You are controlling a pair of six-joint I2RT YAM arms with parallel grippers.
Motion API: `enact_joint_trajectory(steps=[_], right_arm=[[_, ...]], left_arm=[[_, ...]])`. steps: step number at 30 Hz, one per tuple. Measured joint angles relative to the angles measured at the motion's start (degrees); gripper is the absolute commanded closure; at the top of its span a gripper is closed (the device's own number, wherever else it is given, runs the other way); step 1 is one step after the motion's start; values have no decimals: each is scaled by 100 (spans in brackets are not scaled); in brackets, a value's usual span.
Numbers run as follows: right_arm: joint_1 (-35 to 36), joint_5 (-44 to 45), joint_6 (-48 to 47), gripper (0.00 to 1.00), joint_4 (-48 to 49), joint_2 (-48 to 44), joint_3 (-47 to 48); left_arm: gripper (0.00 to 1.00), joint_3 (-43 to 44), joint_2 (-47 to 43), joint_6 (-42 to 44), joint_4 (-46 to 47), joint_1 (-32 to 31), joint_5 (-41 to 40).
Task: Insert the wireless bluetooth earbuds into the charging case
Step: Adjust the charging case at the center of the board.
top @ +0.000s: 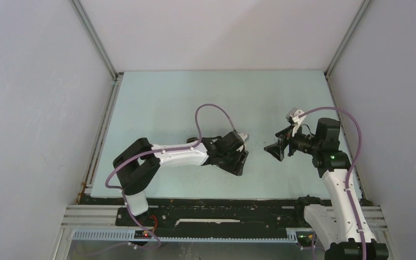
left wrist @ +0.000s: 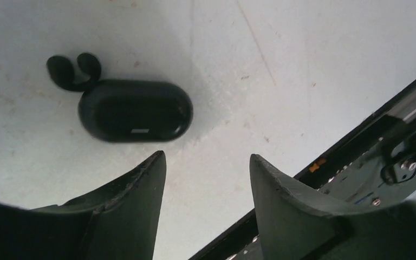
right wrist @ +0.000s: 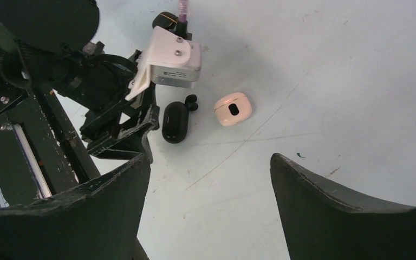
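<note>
Left end effector (left wrist: 206,184) hung empty with its fingers apart at the bottom of its wrist view, just short of the black charging case (left wrist: 135,111), which lay on the tabletop (left wrist: 303,54) at the upper left of that frame. One curled black earbud (left wrist: 75,69) lay outside the case, touching its upper-left end. By my judgement nothing had yet been inserted. Picking up the earbud remained, and probably opening the case, whose lid looked down. Right end effector (right wrist: 208,184) was likewise spread and empty. Its wrist view alone showed a pale pinkish case (right wrist: 233,108) with a dark oval on top, near the black one in the upper middle of the frame. No second earbud showed anywhere. From overhead, only the two arms meeting mid-frame were plain; the cases and earbud could not be made out.
</note>
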Motion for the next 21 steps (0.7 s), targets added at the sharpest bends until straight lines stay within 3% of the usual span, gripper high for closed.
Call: enact_joint_trajectory(steps=[6, 11, 21], right_arm=[[-9, -13, 0, 16, 0, -44, 0], [-9, -28, 0, 16, 0, -44, 0], [-59, -33, 0, 16, 0, -44, 0]], left_arm=[[32, -103, -570, 743, -409, -20, -627], [32, -317, -981, 1602, -162, 57, -1314], [35, 365, 201, 1751, 369, 581, -896]])
